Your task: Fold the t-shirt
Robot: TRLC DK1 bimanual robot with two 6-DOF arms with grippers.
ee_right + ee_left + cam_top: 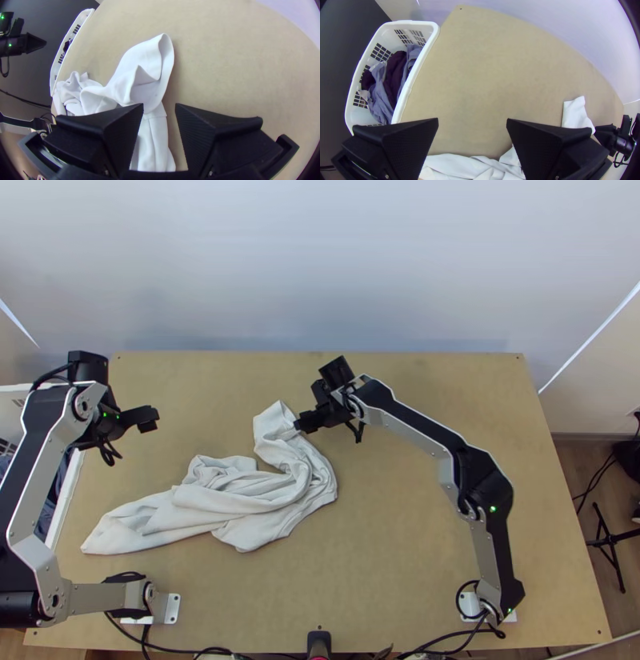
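"See the t-shirt (268, 496) anywhere?"

"Lies on the bench (432, 500), mostly left of the middle, white and bunched in loose, twisted folds. Trails off at one end into a long part near the left arm's base, then bends round at the other and runs up toward the far side. Curls over there into a raised flap, in the right wrist view."

"And about the right hand (302, 422)?"

"Hangs right by that upturned end, spread, with a clear gap between the fingers. Cannot tell whether touching the cloth."

"Same with the left hand (150, 419)?"

"Spread too, yes. Hangs over the far left part of the bench, well apart from the flap."

"Notice anything at the left edge?"

"Look just beside the bench: see a white basket (407, 90), with blue-grey and dark purple clothes (381, 96) crumpled inside"
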